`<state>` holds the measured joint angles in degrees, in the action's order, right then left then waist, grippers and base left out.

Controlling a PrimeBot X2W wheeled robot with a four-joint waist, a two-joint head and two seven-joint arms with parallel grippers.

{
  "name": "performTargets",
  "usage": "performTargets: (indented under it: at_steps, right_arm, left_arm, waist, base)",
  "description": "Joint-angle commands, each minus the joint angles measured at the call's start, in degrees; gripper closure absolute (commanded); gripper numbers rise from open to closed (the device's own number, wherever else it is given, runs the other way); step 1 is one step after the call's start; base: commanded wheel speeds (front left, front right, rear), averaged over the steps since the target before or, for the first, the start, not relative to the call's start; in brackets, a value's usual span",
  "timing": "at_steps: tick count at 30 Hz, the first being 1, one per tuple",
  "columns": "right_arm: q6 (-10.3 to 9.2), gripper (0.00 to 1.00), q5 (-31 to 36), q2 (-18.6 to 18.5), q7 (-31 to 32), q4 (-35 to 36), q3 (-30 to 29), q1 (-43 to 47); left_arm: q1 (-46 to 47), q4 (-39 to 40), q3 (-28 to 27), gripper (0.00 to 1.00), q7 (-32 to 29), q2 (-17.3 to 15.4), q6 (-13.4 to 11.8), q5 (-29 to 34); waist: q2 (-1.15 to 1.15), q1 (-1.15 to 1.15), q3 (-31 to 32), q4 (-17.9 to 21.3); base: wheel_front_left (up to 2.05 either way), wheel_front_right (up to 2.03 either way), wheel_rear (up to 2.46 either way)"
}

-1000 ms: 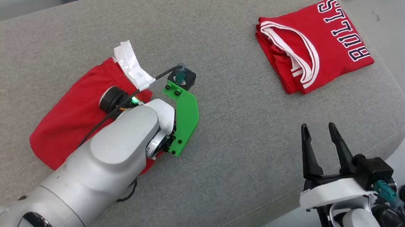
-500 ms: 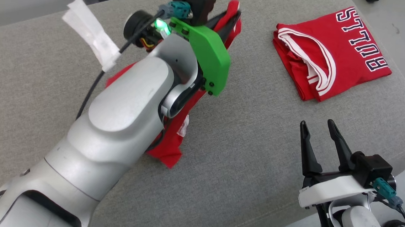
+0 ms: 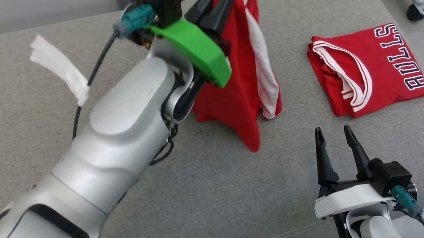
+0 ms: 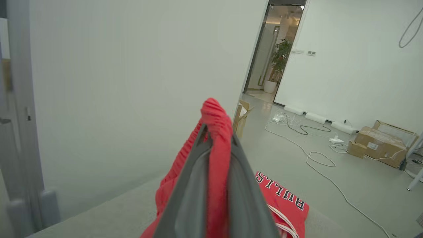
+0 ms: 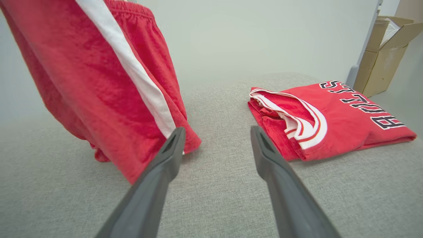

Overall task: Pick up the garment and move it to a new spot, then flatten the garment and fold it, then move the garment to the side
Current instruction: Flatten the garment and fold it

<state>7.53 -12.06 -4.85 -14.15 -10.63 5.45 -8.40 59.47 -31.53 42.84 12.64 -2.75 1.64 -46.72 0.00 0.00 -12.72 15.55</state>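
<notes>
Shorts (image 3: 236,98) hang clamped in left pincer (image 4: 217,131); right wrist view reveals right pincer (image 5: 217,130) apart.

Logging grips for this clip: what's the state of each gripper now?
Left gripper: shut on the red shorts.
Right gripper: open, holding nothing.

A folded red jersey (image 3: 387,71) with white trim and "BULLS" lettering is lying on a grey woven fabric cushion (image 3: 229,195). Beyond, white cables (image 4: 310,153) are trailing across a pale floor (image 4: 363,188) near brown cardboard boxes (image 4: 380,148).
</notes>
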Motion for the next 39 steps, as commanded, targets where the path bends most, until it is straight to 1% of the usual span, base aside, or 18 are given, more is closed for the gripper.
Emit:
performTargets:
  at_steps: [1,4,7,10,14,16,19,20,21,22,27,30,33,36,39]
  right_arm:
    - [-0.09,0.00,0.08,-0.29,0.24,0.35,0.12,0.07]
    - [-0.09,0.00,0.07,-0.74,0.46,0.77,0.32,-0.17]
    - [-0.09,0.00,0.10,-1.11,0.90,1.09,0.51,-0.12]
    - [-0.09,0.00,0.42,-1.43,1.37,1.59,0.39,0.43]
    - [-0.09,0.00,0.33,-1.99,1.90,2.13,0.66,0.79]
    - [-0.09,0.00,0.43,-2.21,2.24,2.38,0.81,1.05]
    - [-0.09,0.00,0.50,-2.34,2.75,2.82,1.09,1.17]
    - [-0.09,0.00,0.53,-2.36,2.96,2.96,1.12,1.26]
    - [-0.09,0.00,0.54,-2.42,3.08,3.11,1.02,1.44]
    - [-0.09,0.00,0.54,-2.47,3.25,3.19,0.90,1.58]
    - [-0.09,0.00,0.71,-2.63,3.75,3.89,0.15,2.69]
    - [-0.09,0.00,0.73,-2.67,4.17,4.48,-0.56,3.21]
    - [-0.09,0.00,0.78,-2.81,4.43,5.03,-1.55,3.82]
    - [-0.09,0.00,1.06,-2.82,4.84,5.65,-2.27,4.29]
    - [-0.09,0.00,1.19,-2.93,5.09,6.01,-3.02,4.70]
  left_arm:
    - [-2.40,-1.79,0.38,1.00,0.72,-0.42,-0.34,0.13]
    - [-8.09,-5.98,-0.41,1.00,2.00,-1.28,0.00,-0.11]
    - [-13.44,-7.08,-3.24,1.00,2.55,-2.01,0.41,-0.45]
    - [-20.05,-3.43,-10.25,1.00,2.53,-2.68,0.08,1.16]
    - [-29.04,1.99,-18.71,1.00,2.57,-2.23,0.17,4.89]
    - [-33.22,3.94,-21.48,1.00,2.57,-1.57,0.85,6.76]
    - [-38.48,4.96,-23.71,1.00,2.57,-0.84,1.98,8.03]
    - [-39.74,5.09,-24.12,0.69,2.57,-0.73,2.23,8.08]
    - [-40.99,5.32,-24.60,0.20,2.58,-0.59,2.61,8.00]
    - [-41.93,5.52,-24.95,0.00,2.58,-0.46,2.86,7.90]
    - [-46.73,8.11,-26.13,0.00,2.58,-0.20,3.90,4.94]
    - [-48.74,11.24,-27.64,0.00,2.59,-0.26,4.21,5.73]
    - [-50.64,14.72,-29.98,0.00,2.57,-0.26,4.55,9.06]
    - [-51.86,17.85,-32.42,0.00,2.54,-0.27,4.94,13.95]
    - [-53.25,20.10,-34.80,0.00,2.54,-1.24,5.30,18.38]
  waist:
    - [0.00,0.00,-0.11,-1.66]
    - [0.00,0.00,-0.14,-3.28]
    - [0.00,0.00,-0.07,-4.87]
    - [0.00,0.00,0.15,-6.88]
    - [0.00,0.00,1.03,-8.84]
    - [0.00,0.00,1.58,-9.63]
    - [0.00,0.00,2.27,-10.68]
    - [0.00,0.00,2.46,-10.94]
    - [0.00,0.00,2.70,-11.28]
    - [0.00,0.00,2.90,-11.54]
    - [0.00,0.00,3.92,-12.94]
    - [0.00,0.00,4.39,-14.01]
    - [0.00,0.00,4.91,-15.17]
    - [0.00,0.00,5.44,-16.00]
    - [0.00,0.00,6.21,-16.74]
  base:
    - [0.00,0.00,0.00]
    - [0.00,0.00,0.00]
    - [0.00,0.00,0.00]
    - [0.00,0.00,0.00]
    - [0.00,0.00,0.00]
    - [0.00,0.00,0.00]
    - [0.00,0.00,0.00]
    - [0.00,0.00,0.00]
    - [0.00,0.00,0.00]
    - [0.00,0.00,0.00]
    - [0.00,0.00,0.00]
    - [0.00,0.00,0.00]
    - [0.00,0.00,0.00]
    - [0.00,0.00,0.00]
    - [0.00,0.00,0.00]
